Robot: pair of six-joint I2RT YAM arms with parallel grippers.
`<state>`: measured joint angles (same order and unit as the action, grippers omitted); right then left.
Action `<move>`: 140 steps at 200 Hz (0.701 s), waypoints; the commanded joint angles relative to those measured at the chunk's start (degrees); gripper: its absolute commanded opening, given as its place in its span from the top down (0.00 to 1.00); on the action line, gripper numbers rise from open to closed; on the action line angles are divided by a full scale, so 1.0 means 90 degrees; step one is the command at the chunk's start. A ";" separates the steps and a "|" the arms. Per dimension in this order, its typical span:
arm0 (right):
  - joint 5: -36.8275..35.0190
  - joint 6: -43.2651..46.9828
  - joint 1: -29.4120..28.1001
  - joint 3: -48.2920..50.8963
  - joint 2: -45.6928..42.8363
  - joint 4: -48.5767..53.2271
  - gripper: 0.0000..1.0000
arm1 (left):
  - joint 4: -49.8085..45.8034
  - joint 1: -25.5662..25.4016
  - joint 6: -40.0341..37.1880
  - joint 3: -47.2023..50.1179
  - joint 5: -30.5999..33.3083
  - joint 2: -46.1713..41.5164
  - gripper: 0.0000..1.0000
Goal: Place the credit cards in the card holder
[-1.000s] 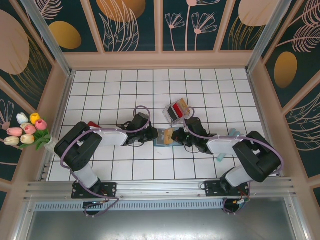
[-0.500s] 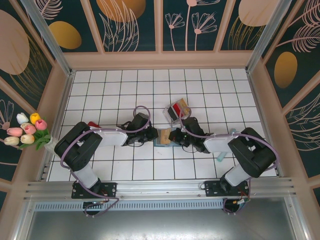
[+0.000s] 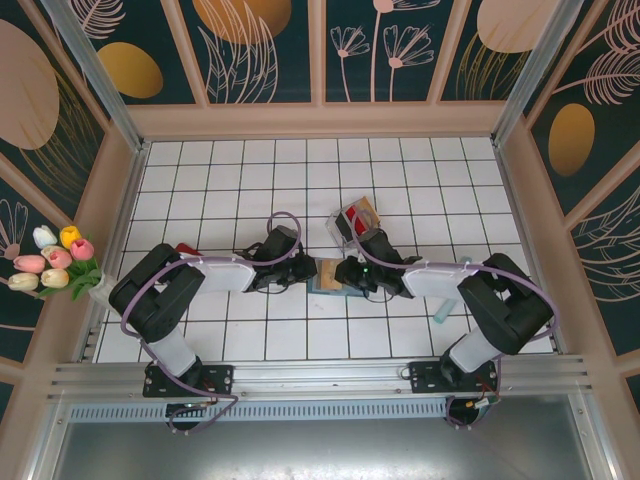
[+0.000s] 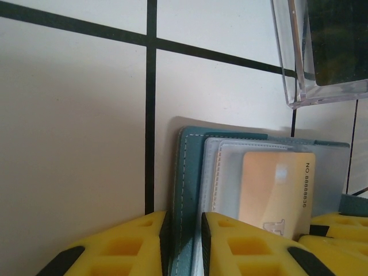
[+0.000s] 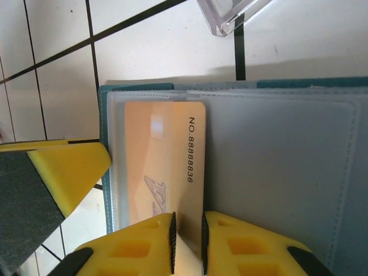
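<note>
Tan card point(image 5: 164, 172) lies on the open teal card holder point(image 5: 276, 172); right pincer point(image 5: 187, 241) stands narrowly parted around its near end, left pincer point(image 4: 184, 247) clamps the holder's cover.

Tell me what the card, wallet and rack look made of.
Card: likely glossy plastic, tan, glare on its face. Wallet: teal leather or faux leather, stitched edge, with frosted plastic sleeves. Rack: clear hard plastic, see-through, bright edges.

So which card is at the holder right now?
The tan card, lying on the teal card holder at the right claw; the others stand in the clear rack.
</note>
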<state>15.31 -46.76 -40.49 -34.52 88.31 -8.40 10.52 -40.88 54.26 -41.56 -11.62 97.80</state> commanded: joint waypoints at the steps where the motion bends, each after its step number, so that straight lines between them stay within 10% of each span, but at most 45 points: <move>1: 0.0140 0.0218 -0.0012 -0.0151 -0.0067 0.0306 0.80 | 0.0082 -0.0047 0.0009 0.0021 -0.0156 0.0130 0.75; 140: 0.0344 0.0661 -0.0095 -0.0954 0.0401 0.0949 0.79 | 0.0037 -0.0040 0.0026 0.0134 0.0004 0.0084 0.75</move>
<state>20.62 -43.31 -40.47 -41.15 93.89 -4.38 10.50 -40.29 54.26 -41.54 -10.81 97.80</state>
